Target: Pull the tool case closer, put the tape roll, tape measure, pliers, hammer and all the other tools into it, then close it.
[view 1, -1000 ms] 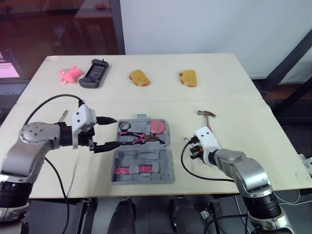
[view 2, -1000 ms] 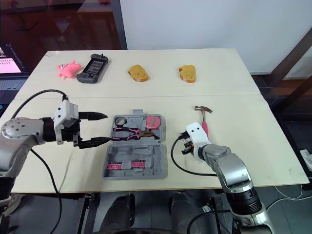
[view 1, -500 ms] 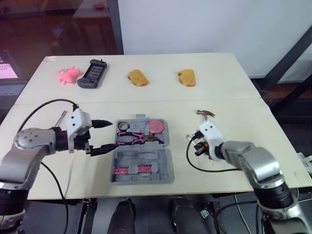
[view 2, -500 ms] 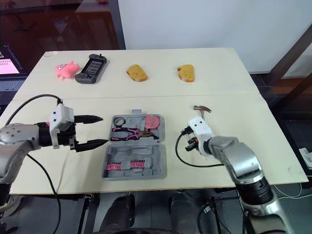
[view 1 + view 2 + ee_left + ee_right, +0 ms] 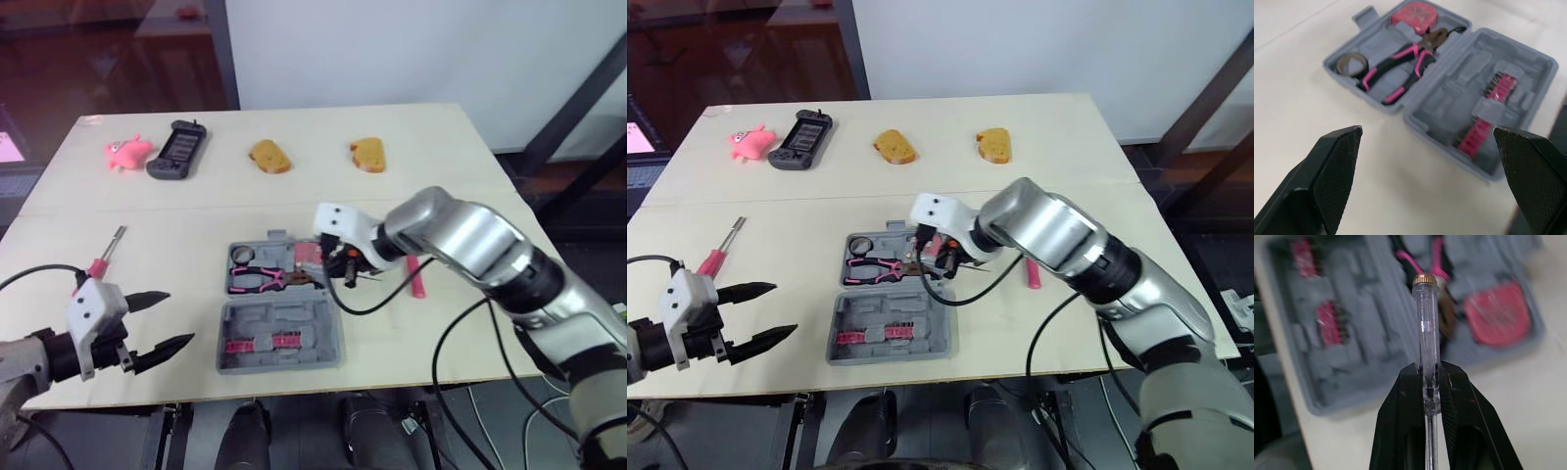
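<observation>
Right gripper clamped on clear tester above case; I see pliers packed, hammer beside gripper unpacked, lid open.

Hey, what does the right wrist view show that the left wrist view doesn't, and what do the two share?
Right wrist view's own: the right gripper shut on a clear-handled screwdriver with a brass cap, held over the case. Left wrist view's own: the left gripper open and empty, and the tape roll in the case. Shared: the open grey tool case holding the pink-handled pliers, the red tape measure and pink bit strips.
</observation>
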Controlling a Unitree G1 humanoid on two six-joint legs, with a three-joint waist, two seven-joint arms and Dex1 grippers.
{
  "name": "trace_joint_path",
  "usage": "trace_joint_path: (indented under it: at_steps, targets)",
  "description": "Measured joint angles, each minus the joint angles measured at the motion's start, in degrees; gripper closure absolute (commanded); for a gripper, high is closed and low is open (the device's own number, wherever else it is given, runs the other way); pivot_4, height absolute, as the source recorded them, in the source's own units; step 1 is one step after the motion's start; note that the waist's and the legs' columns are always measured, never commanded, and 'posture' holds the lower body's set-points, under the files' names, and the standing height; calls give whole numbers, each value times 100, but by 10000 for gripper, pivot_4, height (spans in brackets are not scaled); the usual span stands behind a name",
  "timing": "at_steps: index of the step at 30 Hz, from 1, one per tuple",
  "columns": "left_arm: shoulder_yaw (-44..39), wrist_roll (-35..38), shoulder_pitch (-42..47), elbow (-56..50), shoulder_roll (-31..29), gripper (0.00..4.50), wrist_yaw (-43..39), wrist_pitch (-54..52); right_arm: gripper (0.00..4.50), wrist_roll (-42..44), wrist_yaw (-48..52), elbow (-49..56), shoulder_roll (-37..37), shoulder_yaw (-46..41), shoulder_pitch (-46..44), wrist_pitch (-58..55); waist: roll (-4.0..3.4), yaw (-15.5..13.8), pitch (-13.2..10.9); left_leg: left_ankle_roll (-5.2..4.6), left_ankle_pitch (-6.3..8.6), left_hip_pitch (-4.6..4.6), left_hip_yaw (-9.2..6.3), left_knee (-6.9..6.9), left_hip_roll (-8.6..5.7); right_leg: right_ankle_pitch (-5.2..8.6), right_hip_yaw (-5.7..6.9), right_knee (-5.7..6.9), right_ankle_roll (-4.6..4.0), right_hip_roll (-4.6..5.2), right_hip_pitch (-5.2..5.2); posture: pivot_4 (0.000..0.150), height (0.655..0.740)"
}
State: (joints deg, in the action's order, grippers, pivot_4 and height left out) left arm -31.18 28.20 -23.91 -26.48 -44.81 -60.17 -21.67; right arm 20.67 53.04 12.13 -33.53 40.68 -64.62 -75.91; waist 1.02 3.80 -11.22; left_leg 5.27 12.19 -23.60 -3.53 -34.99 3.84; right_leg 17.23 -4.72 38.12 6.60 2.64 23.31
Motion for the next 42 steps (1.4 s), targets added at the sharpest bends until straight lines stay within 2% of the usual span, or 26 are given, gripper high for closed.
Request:
trace_joint_path:
  at_steps: [3,9,25,35,42]
  targets:
    - [-165,-37,-387,-141,229,0,127,118,44302,-41,73,-170,299,413,-74,74,4,-29,2,1,0,-5,3,-8,-1,5,-1,-5,-11,3,-1,1500,7400]
    - [-171,-164,-916,-344,780,0,402,518,44302,-499,-382,-1094,1513,942,-103,391,3,24,2,1,0,-5,1,0,0,0,-1,4,-4,-2,11,1500,7400]
    - [-425,-125,-1561,-112,1174,0,512,983,44302,-1606,-241,-3006,2829,1515,-194,1905,5,39,3,2,1,-11,2,1,0,4,1,0,-12,-2,17,1500,7400]
    - [-571,-117,-1800,-113,1230,0,540,1072,44302,-2221,24,-3486,3051,1528,-128,2497,8,35,5,3,1,-11,1,0,0,6,1,-1,-14,-1,16,1500,7400]
    - [-571,-116,-1821,-113,1231,0,542,1106,44302,-2441,229,-3418,3059,1508,88,2337,9,30,6,3,1,-12,1,0,0,6,1,-2,-15,0,16,1500,7400]
